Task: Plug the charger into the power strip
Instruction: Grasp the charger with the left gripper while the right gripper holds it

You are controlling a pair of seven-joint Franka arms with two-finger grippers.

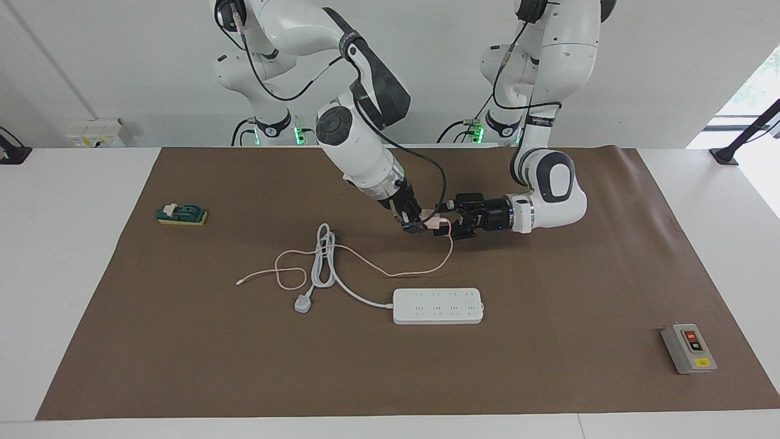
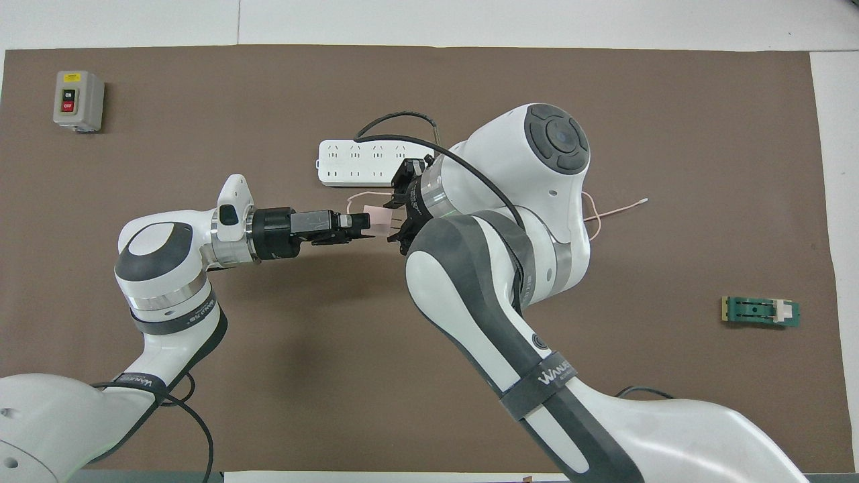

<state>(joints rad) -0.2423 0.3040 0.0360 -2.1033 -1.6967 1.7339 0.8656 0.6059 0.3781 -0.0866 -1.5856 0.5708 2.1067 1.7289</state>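
Charger (image 1: pixel 431 220) between right pincer (image 1: pixel 417 224) and left pincer (image 1: pixel 452 223).

Both views are bright and evenly lit, with diffuse light from above. The arms throw soft, blurred shadows on the brown mat (image 2: pixel 429 416), darkest under the left arm (image 2: pixel 168 268) in the overhead view. In the facing view a window (image 1: pixel 755 91) at the frame's edge is blown out to white. The white wall (image 1: pixel 91 61) and the arm shells show mild sheen without harsh glare. Focus is sharp across the table, and straight edges stay straight toward the corners.
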